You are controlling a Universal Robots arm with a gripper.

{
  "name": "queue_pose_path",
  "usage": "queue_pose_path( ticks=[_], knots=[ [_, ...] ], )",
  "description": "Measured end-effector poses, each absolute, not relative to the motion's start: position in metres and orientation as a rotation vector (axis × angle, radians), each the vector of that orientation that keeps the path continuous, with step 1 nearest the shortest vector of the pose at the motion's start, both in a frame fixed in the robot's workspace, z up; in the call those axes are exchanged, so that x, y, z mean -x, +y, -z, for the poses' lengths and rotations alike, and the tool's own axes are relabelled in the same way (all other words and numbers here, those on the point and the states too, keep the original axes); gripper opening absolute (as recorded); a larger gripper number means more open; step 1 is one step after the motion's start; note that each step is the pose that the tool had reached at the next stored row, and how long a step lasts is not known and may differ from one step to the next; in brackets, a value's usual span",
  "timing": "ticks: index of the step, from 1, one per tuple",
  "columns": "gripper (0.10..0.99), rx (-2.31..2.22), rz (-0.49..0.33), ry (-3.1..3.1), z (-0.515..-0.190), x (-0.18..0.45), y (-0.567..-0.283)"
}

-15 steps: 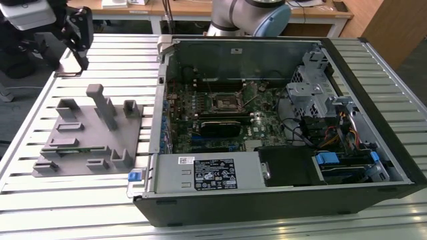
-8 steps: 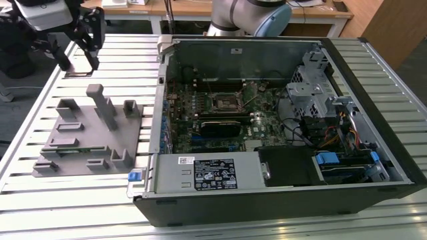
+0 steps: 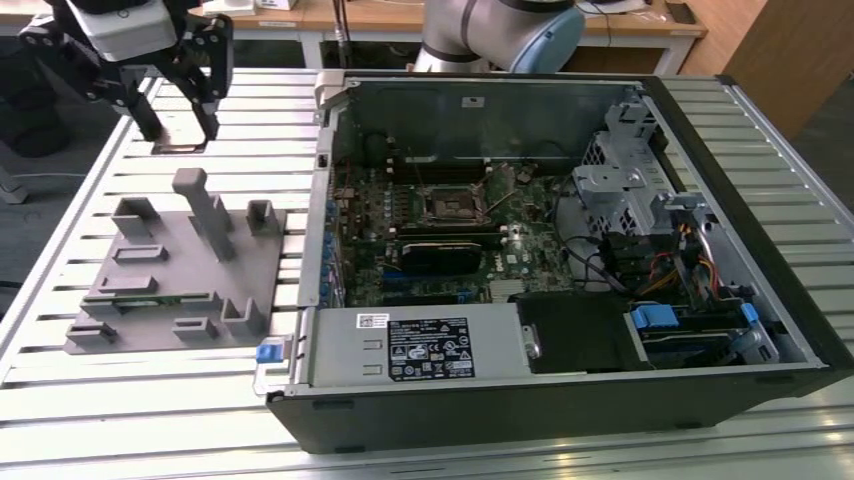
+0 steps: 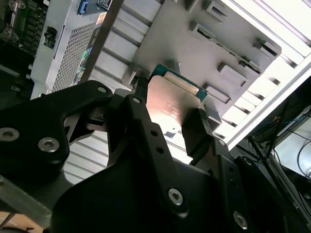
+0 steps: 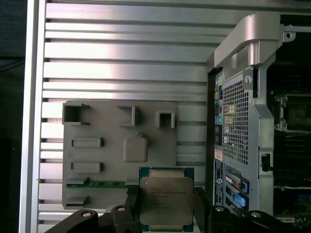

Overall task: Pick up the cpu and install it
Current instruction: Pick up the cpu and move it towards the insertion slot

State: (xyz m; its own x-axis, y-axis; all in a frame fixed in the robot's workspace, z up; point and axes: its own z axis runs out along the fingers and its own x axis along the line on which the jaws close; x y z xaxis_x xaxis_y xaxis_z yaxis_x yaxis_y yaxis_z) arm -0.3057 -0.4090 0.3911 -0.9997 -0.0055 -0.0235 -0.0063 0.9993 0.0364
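Exterior view: the hand (image 3: 176, 128) hangs over the slatted tabletop (image 3: 80, 200) at the exterior view's left, just past the far end of the grey fixture (image 3: 174, 265). A thin flat piece between its tips is, I judge, the cpu (image 3: 179, 147) seen edge-on. The open case (image 3: 561, 400) lies to the exterior view's right, and the socket (image 3: 454, 205) inside it is well apart from the hand.

First wrist view: the cpu (image 5: 166, 203) sits square in the hand (image 5: 166, 206), gripped on two opposite edges by the dark fingers (image 5: 132, 201), with its metal top toward the camera. Beyond it lie the fixture (image 5: 119, 145) and the tabletop (image 5: 121, 53), with the case (image 5: 238, 121) beside them.

Second wrist view: the hand (image 4: 170, 110) is set wide on the cpu (image 4: 172, 99), with the fingers (image 4: 197, 131) pressing on either side. The chip is clear of the fixture (image 4: 214, 43) behind it.

As I judge it, the pick-up is done: the chip is held in the air. The install is not yet done, since the chip has yet to be carried across to the socket and seated.
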Motion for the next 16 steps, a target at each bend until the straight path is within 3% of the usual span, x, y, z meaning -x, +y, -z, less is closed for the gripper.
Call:
queue_pose_path(
  ticks=[16],
  knots=[
    [0.533,0.009,-0.057,3.119,-0.391,0.26,-0.408]
  ],
)
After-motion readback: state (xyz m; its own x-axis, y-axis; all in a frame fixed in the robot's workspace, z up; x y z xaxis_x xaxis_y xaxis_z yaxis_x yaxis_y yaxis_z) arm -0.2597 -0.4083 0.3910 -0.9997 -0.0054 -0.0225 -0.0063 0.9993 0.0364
